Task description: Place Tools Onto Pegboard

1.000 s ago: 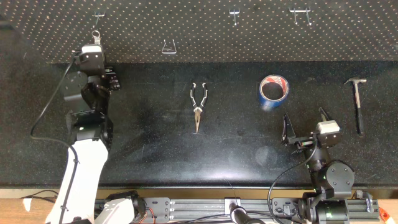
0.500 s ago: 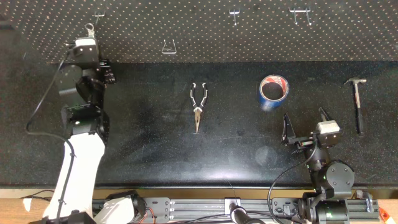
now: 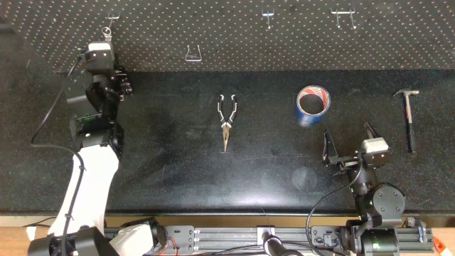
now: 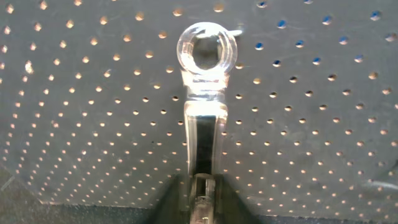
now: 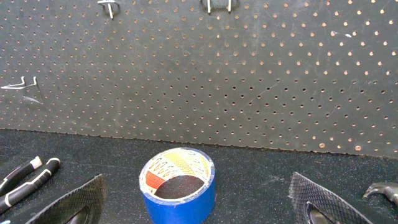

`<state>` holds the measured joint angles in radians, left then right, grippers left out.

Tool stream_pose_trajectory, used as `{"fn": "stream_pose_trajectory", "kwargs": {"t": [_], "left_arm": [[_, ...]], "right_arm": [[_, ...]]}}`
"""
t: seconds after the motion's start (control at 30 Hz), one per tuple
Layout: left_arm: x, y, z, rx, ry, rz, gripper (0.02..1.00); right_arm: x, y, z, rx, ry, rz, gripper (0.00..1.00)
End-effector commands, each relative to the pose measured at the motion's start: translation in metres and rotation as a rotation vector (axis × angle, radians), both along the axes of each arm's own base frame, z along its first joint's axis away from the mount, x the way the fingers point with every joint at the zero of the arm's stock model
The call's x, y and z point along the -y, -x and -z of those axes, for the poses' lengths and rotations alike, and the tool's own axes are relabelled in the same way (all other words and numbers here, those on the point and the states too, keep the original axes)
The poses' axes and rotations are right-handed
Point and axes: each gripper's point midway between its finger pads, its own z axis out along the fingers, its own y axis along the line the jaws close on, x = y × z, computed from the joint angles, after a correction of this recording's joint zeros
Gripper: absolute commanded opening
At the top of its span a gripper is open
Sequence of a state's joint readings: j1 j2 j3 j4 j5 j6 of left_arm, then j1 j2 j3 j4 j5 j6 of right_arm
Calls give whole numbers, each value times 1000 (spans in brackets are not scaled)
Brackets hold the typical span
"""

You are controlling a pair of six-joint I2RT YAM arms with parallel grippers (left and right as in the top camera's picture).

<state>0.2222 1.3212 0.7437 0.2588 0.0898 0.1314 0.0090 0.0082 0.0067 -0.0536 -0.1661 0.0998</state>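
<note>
Chrome wrench (image 4: pixel 205 93) is pinched by its handle in the left gripper (image 4: pixel 202 190), with its ring end against the pegboard (image 4: pixel 323 124) near a hook (image 3: pixel 112 16), possibly touching it. The right gripper (image 3: pixel 348 141) sits spread wide near the blue tape (image 5: pixel 178 183).

Tools: one wrench (image 4: pixel 204 106), one pliers (image 3: pixel 227 121), one hammer (image 3: pixel 409 117) — three total. One tape roll (image 5: pixel 179 202). Four hooks (image 3: pixel 268 16).
</note>
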Motion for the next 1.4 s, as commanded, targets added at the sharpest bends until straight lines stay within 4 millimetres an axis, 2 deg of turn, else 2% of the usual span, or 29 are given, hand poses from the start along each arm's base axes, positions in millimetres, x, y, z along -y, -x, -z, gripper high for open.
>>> {"fn": "stream_pose_trajectory", "kwargs": {"t": [0.03, 0.07, 0.1, 0.17, 0.23, 0.33, 0.37, 0.4, 0.47, 0.53, 0.6, 0.7, 0.77, 0.8, 0.87, 0.93, 0.97, 1.0, 1.07, 1.13, 1.27, 1.4], "left_arm": [[-9, -5, -12, 26, -6, -26, 783], [-9, -5, -12, 25, -6, -26, 923], [-9, -5, -12, 27, -6, -24, 996], [-7, 2, -11, 1, 1, -23, 996], [-3, 18, -9, -52, 12, -24, 996], [8, 53, -36, -46, 16, -10, 996], [11, 64, -52, -11, 9, -9, 993], [16, 84, -69, 22, 2, -4, 996], [21, 106, -79, 33, -3, -6, 996], [29, 116, -86, 51, -1, 23, 996], [31, 127, -65, -40, 21, 19, 996], [38, 125, -62, -34, 196, 5, 996], [42, 127, -51, -80, 218, 12, 996], [49, 131, -39, -136, 226, 24, 996], [67, 133, -29, -184, 235, 57, 996], [74, 139, -15, -240, 277, -23, 998], [85, 140, -6, -280, 284, -21, 996], [103, 138, 4, -328, 275, 37, 996], [146, 136, 31, -448, 327, 107, 996], [192, 145, 57, -583, 385, 205, 996], [235, 160, 78, -686, 334, 323, 996], [244, 155, 101, -772, 347, 248, 996]], "right_arm": [[-1, 0, 1, 1, 11, -6, 958], [-1, 0, 1, 1, 11, -6, 958], [-1, 0, 1, 1, 11, -6, 958], [-1, 0, 1, 1, 11, -6, 958], [-1, 0, 1, 1, 11, -6, 958], [-1, 0, 1, 1, 11, -6, 958], [-1, 0, 1, 1, 11, -6, 958], [-1, 0, 1, 1, 11, -6, 958], [-1, 0, 1, 1, 11, -6, 958], [-1, 0, 1, 1, 11, -6, 958], [-1, 0, 1, 1, 11, -6, 958], [-1, 0, 1, 1, 11, -6, 958], [-1, 0, 1, 1, 11, -6, 958], [-1, 0, 1, 1, 11, -6, 958], [-1, 0, 1, 1, 11, -6, 958], [-1, 0, 1, 1, 11, -6, 958], [-1, 0, 1, 1, 11, -6, 958], [-1, 0, 1, 1, 11, -6, 958], [-1, 0, 1, 1, 11, -6, 961], [-1, 0, 1, 1, 11, -6, 958], [-1, 0, 1, 1, 11, -6, 958], [-1, 0, 1, 1, 11, -6, 958]]}}
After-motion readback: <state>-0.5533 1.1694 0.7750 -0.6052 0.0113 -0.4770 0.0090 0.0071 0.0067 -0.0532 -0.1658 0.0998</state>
